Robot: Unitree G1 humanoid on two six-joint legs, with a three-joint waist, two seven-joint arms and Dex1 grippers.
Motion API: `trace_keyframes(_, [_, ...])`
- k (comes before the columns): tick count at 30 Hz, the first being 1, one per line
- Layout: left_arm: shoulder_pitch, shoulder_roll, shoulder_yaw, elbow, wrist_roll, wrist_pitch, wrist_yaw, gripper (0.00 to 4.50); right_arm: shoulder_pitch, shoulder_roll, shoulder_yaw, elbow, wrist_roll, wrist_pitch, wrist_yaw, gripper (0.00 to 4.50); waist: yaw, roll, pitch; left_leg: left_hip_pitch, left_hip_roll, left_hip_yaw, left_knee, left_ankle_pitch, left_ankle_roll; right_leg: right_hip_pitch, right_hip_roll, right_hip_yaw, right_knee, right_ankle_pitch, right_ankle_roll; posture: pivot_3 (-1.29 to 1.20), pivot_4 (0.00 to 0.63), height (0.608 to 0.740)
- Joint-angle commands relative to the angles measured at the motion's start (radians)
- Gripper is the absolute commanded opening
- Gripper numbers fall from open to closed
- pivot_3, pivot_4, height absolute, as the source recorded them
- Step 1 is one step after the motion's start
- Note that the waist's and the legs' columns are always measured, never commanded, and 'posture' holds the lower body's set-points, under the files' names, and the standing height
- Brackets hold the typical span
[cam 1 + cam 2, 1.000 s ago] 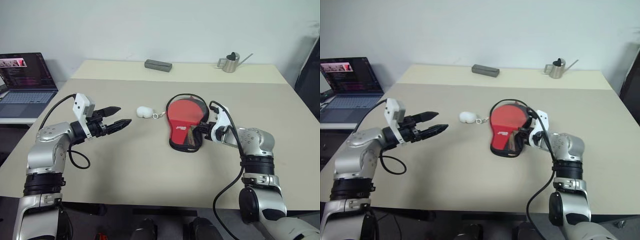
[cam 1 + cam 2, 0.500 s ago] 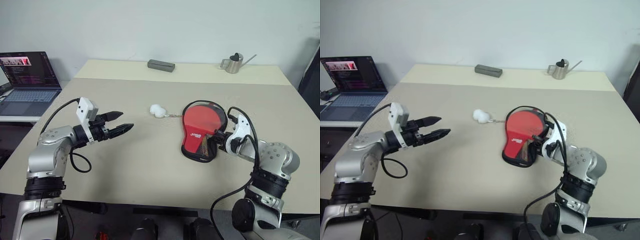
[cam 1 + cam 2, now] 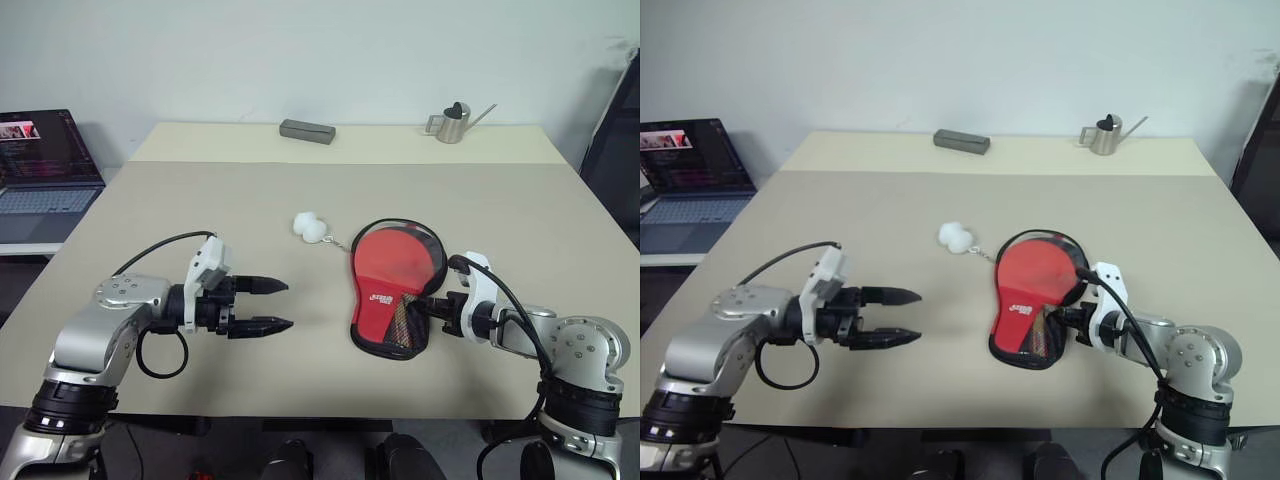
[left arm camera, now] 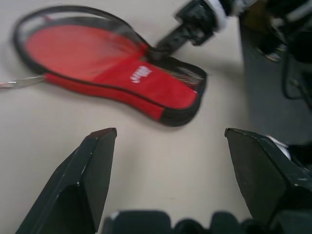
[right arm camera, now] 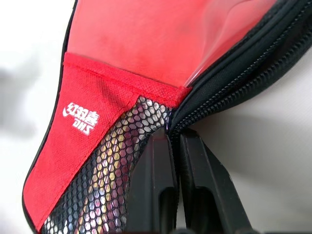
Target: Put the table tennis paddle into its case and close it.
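Left end effector (image 3: pixel 268 305) spread wide, empty, near case (image 3: pixel 392 288). Right end effector (image 5: pixel 174 146) pinched on zip edge. Paddle (image 5: pixel 161 39) inside, mid-tabletop (image 3: pixel 200 200). Soft, light, floppy; best gripped at pom-pom (image 3: pixel 310 227) pull.

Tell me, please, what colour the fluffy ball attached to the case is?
White; the fluffy ball lies beside the red case, clearest in the left eye view.

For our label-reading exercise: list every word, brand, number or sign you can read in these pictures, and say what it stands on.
"DHS", white, under white Chinese characters "红双喜": on the red panel of the case.
Laptop screen text: too small to read.
Nothing else bears readable text.
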Motion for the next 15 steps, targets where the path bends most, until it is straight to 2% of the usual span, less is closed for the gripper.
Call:
trace_keyframes(1, [0.02, 0.027, -0.018, -0.063, -0.023, 0.004, -0.038, 3.9, 0.022, -0.042, 0.082, -0.03, 0.111, 0.037, 0.048, 0.04, 0.001, 0.0, 0.0, 0.0, 0.0, 0.0, 0.0, 0.0, 0.0, 0.0, 0.0, 0.0, 0.0, 0.0, 0.0, 0.0, 0.15, 0.74])
trace_keyframes(15, [0.068, 0.086, -0.034, -0.132, -0.046, 0.016, -0.094, 3.9, 0.094, -0.165, 0.139, -0.099, 0.317, 0.037, 0.052, 0.04, 0.003, 0.0, 0.0, 0.0, 0.0, 0.0, 0.0, 0.0, 0.0, 0.0, 0.0, 0.0, -0.001, -0.001, 0.0, 0.0, 0.15, 0.74])
